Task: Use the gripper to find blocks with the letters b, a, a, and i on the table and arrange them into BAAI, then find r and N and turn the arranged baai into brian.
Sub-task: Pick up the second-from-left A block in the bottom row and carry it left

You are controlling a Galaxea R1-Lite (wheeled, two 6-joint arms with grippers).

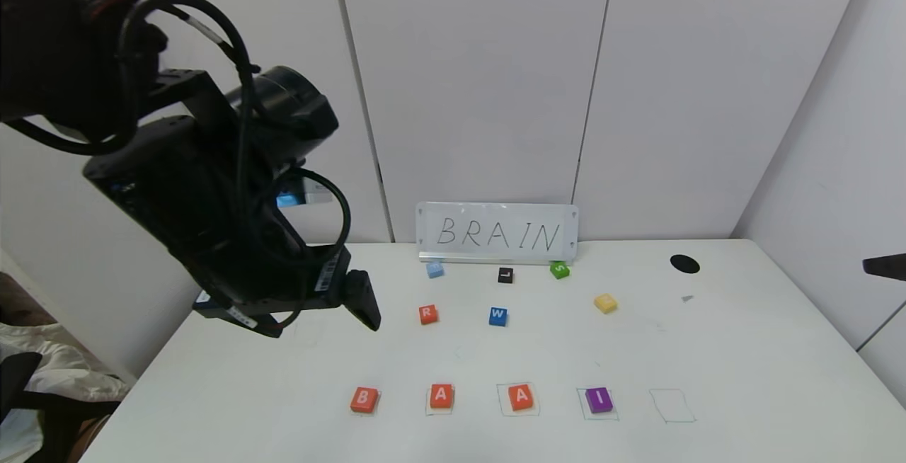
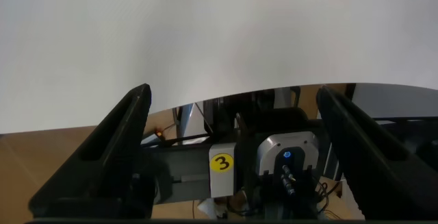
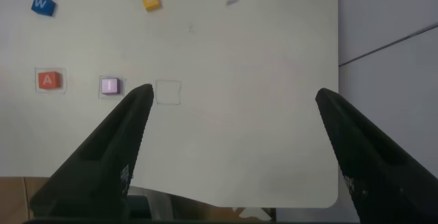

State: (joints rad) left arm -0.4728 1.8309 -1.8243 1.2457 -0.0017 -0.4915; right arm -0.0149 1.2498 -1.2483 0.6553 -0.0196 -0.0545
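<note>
B (image 1: 363, 399), A (image 1: 441, 396), A (image 1: 521, 397), I (image 1: 599, 400) in a row, left pincer (image 1: 357, 300) above.

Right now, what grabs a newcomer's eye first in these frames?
The left gripper, black and cable-looped, looms over the table's left side, open and empty. Along the near edge runs a row: B, A, A, I, then one empty drawn square. A BRAIN sign leans against the back wall.
</note>
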